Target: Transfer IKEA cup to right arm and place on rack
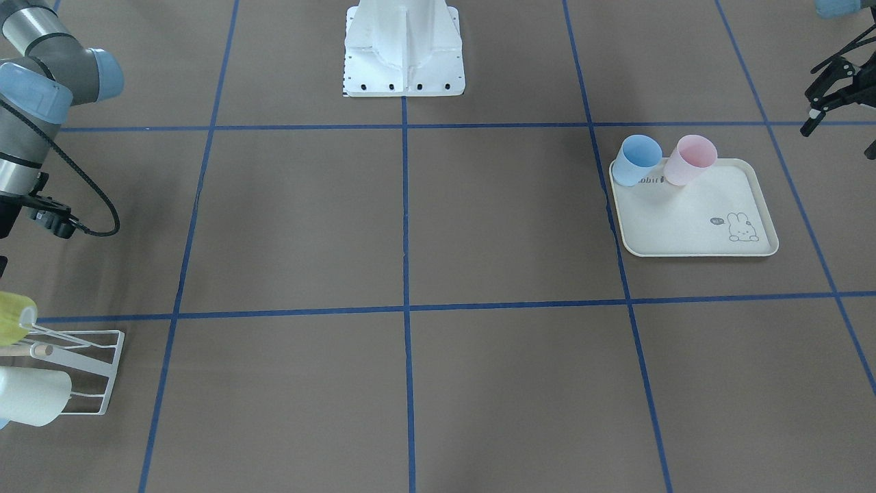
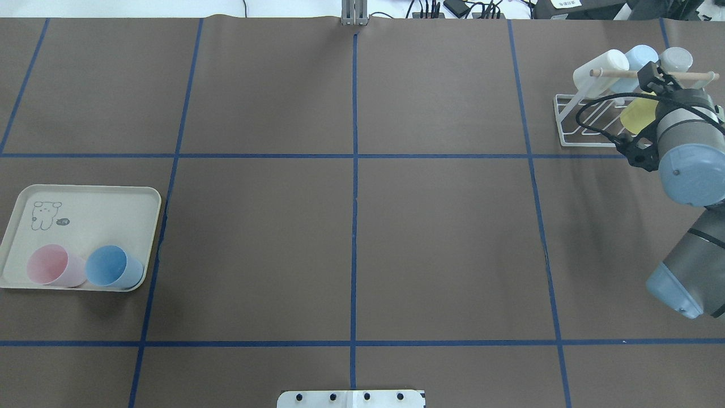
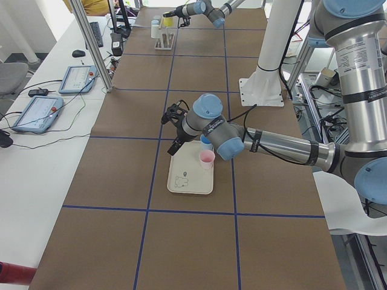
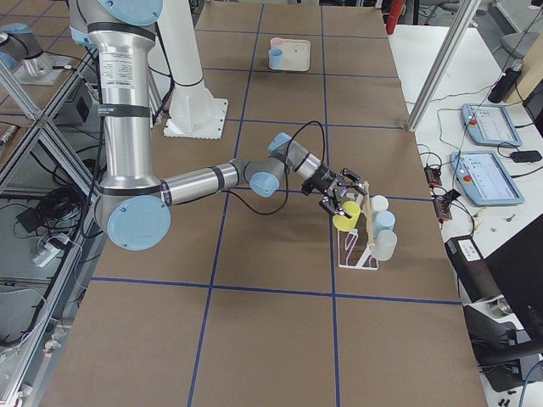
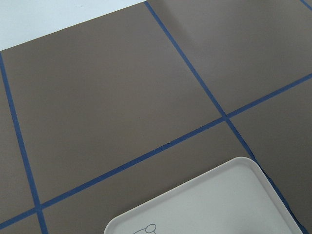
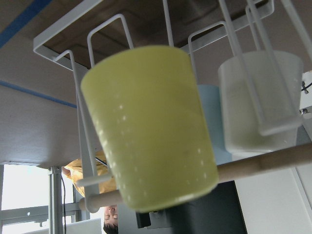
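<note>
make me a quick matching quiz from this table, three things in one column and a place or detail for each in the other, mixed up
Things:
1. pink cup
2. yellow cup
3. tray

Places or details:
a. at the rack
b. has a rabbit drawing on it
c. stands beside the blue cup

Pairs: 1-c, 2-a, 3-b

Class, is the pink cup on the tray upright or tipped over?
Upright: the pink cup stands on the tray, open mouth up.
</note>
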Motion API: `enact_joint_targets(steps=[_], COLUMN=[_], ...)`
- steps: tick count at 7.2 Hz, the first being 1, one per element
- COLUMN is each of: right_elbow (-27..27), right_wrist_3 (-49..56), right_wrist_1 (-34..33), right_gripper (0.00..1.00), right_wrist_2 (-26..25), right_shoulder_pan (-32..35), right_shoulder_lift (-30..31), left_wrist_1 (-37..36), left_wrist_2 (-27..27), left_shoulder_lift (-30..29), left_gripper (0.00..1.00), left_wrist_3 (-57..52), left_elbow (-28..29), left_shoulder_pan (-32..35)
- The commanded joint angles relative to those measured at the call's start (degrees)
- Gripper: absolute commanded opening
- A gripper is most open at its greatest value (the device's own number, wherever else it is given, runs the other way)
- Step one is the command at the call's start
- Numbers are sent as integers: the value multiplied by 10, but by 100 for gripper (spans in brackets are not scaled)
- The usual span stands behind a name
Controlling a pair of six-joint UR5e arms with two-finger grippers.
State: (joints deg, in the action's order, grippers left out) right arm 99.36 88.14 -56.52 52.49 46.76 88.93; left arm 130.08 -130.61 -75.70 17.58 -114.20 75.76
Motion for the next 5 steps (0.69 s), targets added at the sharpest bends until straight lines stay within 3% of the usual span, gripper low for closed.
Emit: enact_joint_targets(steps=[1,3,5], right_elbow=[3,28,79], right_wrist_3=[-2,-2,-43], right_wrist_1=[0,-1,-5], right_gripper=[99,99,99], right_wrist_2=[0,5,44], right_shoulder_pan=[0,0,2], right_shoulder_lift=[-1,-12,-12], left_wrist_1=[0,0,17], left_wrist_2=[0,1,7], left_shoulder_lift=[-1,0,0], left_gripper=[100,100,100], left_wrist_3=[0,3,64], left_elbow=[0,0,-5], left_shoulder_pan=[0,0,-1])
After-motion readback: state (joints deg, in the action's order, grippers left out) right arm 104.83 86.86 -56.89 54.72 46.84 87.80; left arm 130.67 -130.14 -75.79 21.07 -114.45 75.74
